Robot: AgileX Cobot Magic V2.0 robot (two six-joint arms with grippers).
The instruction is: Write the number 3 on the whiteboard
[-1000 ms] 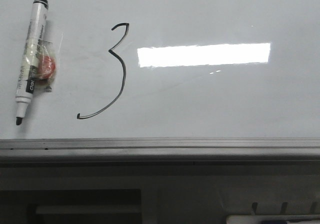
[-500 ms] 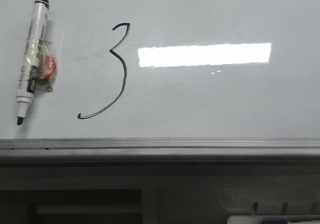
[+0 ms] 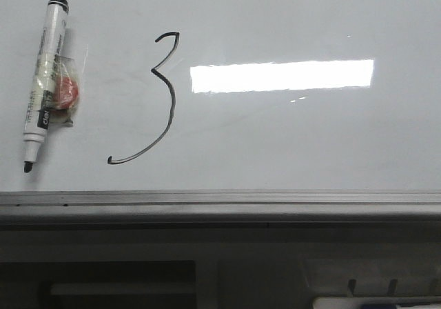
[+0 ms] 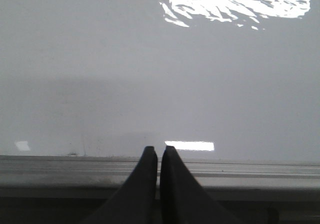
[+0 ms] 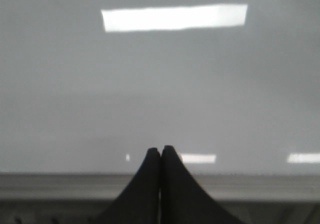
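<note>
the large glossy pale grey-white whiteboard (image 3: 289,136), grey metal rail along its near edge, lies flat before us with a bright rectangular light reflection at its middle. on its left half stands the thin black hand-drawn number 3 (image 3: 164,92), small angular top away from us, long lower curve hooking leftward toward the rail; we judge the writing done. further left, apart from the figure, lies a white black-capped marker (image 3: 43,81), long axis nearly parallel to the figure's height, tip toward the rail, a small clear-wrapped red object (image 3: 63,92) touching its side. the left gripper (image 4: 159,151) shows fingers nearly together on nothing; the right gripper (image 5: 160,150) fingers pressed together, empty. both sit at the rail, clear of the drawn figure; the left arm is likely nearer it.
</note>
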